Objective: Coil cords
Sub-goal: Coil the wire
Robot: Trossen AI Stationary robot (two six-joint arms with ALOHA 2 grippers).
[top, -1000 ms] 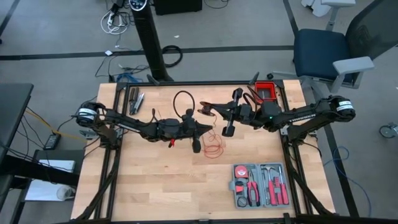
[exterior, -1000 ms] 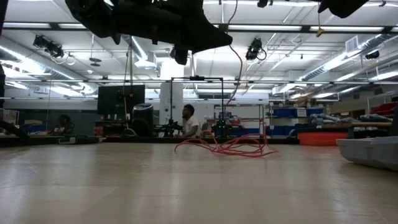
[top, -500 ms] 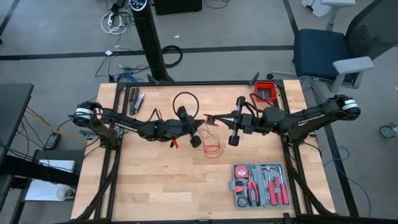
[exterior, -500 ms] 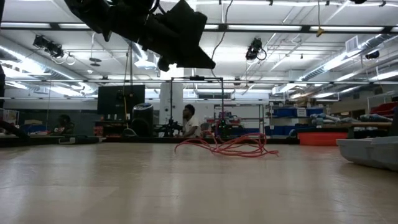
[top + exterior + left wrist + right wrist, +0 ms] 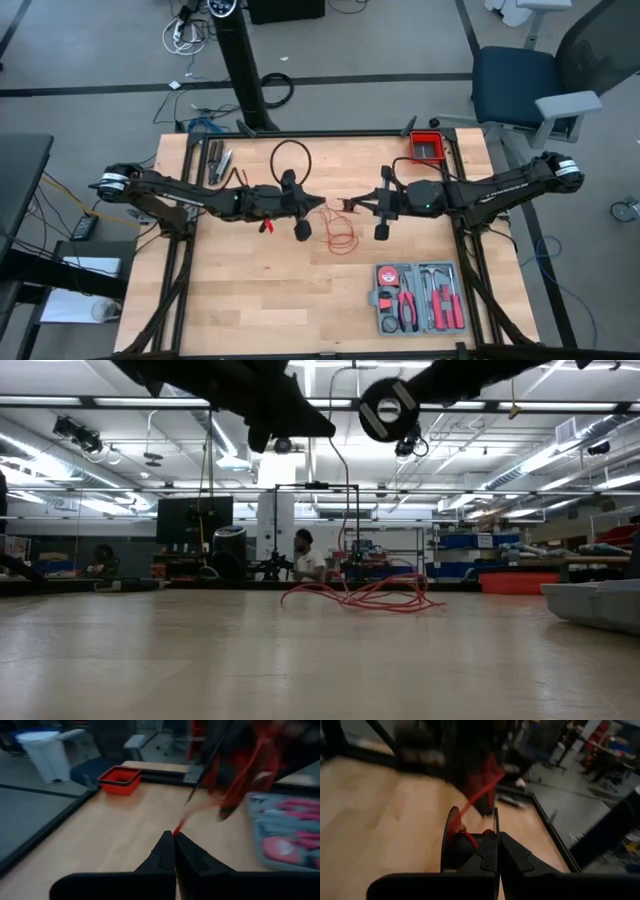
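The thin red cord lies as a loose tangle (image 5: 340,237) on the wooden table, near its middle; in the low view the tangle (image 5: 365,596) rests flat and one strand (image 5: 347,530) rises from it to the arms above. My left gripper (image 5: 322,208) and my right gripper (image 5: 347,204) face each other tip to tip above the tangle. Both are shut, and a short run of cord spans the gap between them. The left wrist view shows the cord leaving my left gripper (image 5: 174,834). In the right wrist view, my right gripper (image 5: 497,835) has cord on a dark round shape (image 5: 457,842) at its tips. My left gripper pinches a strand of the red cord (image 5: 178,826) between its two fingertips. The fingers point nearly level toward the table's right. The strand runs on, clear of the table, toward the other gripper. My right gripper is shut with the red cord (image 5: 466,836) at its tips, coming nearly level from the table's right. A dark round shape hides the exact place of contact. From there the cord (image 5: 482,795) runs straight toward the left arm.
A grey tool case (image 5: 417,297) with red-handled tools lies open near the front right corner. A red bin (image 5: 428,147) stands at the far right corner. Loose tools (image 5: 220,160) lie at the far left, and a black cable loop (image 5: 293,160) hangs behind the left gripper.
My right gripper has turned, sinking and swinging toward the table's near edge. My left gripper has drawn back toward the table's left, tipping up. Both stay shut. The tangle on the table has kept its place.
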